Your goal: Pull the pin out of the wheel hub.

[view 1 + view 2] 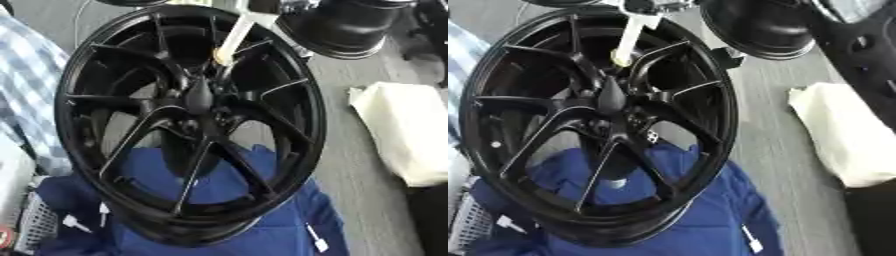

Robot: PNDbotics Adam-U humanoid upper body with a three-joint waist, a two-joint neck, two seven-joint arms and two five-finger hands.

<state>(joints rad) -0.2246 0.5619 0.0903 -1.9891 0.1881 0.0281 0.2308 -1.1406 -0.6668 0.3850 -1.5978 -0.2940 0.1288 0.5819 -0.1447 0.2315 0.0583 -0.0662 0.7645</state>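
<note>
A large black wheel [188, 125] with thin split spokes stands tilted on a blue cloth [289, 220]. A white pin [234, 37] with a yellowish tip [224, 59] slants down from the top edge. Its tip sits among the spokes just above the hub centre [199, 95]. The pin's upper end runs into a dark and silver shape [647, 5] at the top edge, which seems to be my right hand; its fingers are not visible. A black arm part [859, 60] crosses the upper right corner. My left hand shows in neither view.
A big black round part [337, 25] hangs beyond the wheel at the top right. A cream cloth bundle [402, 130] lies right. A blue-and-white checked fabric [26, 75] and a mesh basket [35, 225] are left. Small white pins [74, 223] [317, 240] lie on the blue cloth.
</note>
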